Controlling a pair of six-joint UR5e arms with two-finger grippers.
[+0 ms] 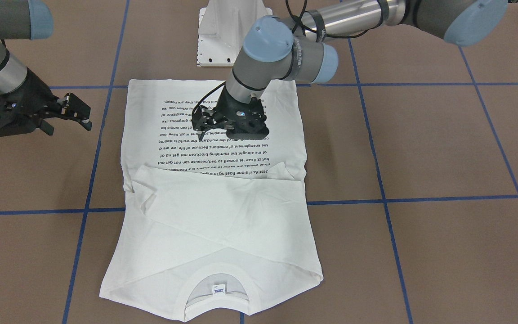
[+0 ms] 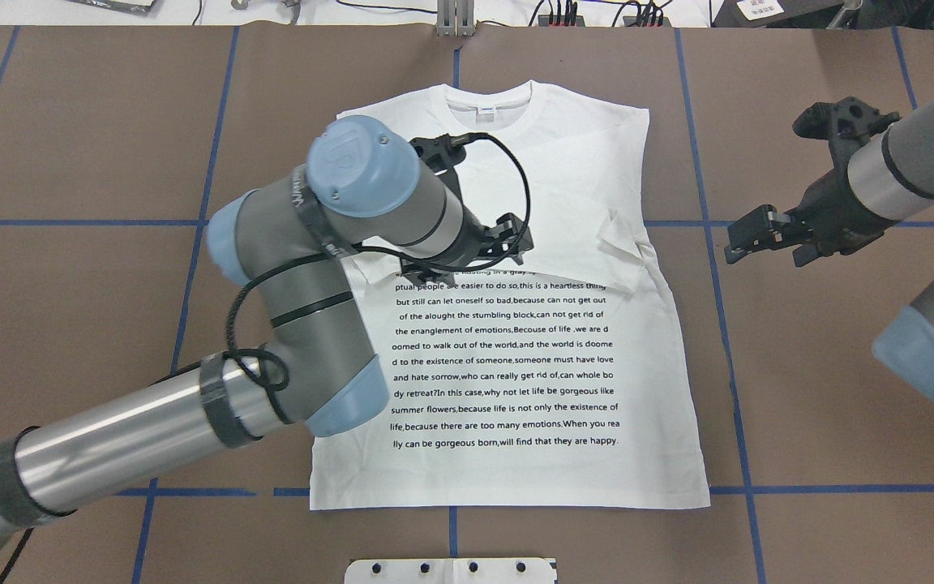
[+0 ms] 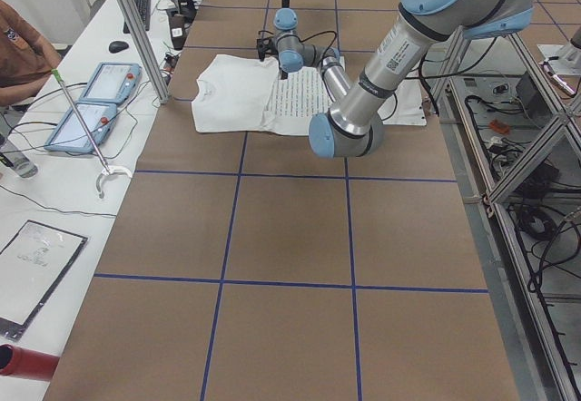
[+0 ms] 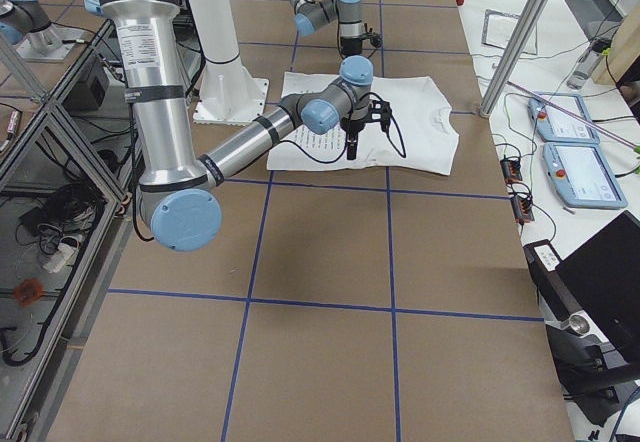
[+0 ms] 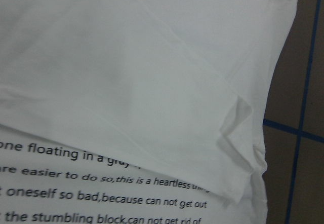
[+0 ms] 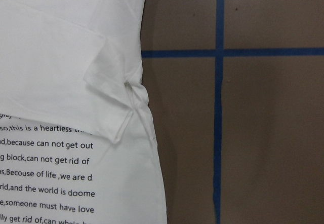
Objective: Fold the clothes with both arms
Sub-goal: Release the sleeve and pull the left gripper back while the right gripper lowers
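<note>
Hovering over the middle of the shirt (image 2: 516, 341), the left gripper (image 2: 511, 239) is nearer, finger gap wide; the right gripper (image 2: 771, 239) hangs spread and empty off its right edge.

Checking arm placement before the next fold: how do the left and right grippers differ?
The left gripper hangs over the shirt, pointing down. The right gripper is beside the shirt over bare table, also pointing down. Both are black.

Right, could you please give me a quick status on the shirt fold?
Left end effector low over T-shirt chest, open. Right end effector open, off to the side over table. T-shirt flat, print up, both sleeves folded in. Nothing blocking.
</note>
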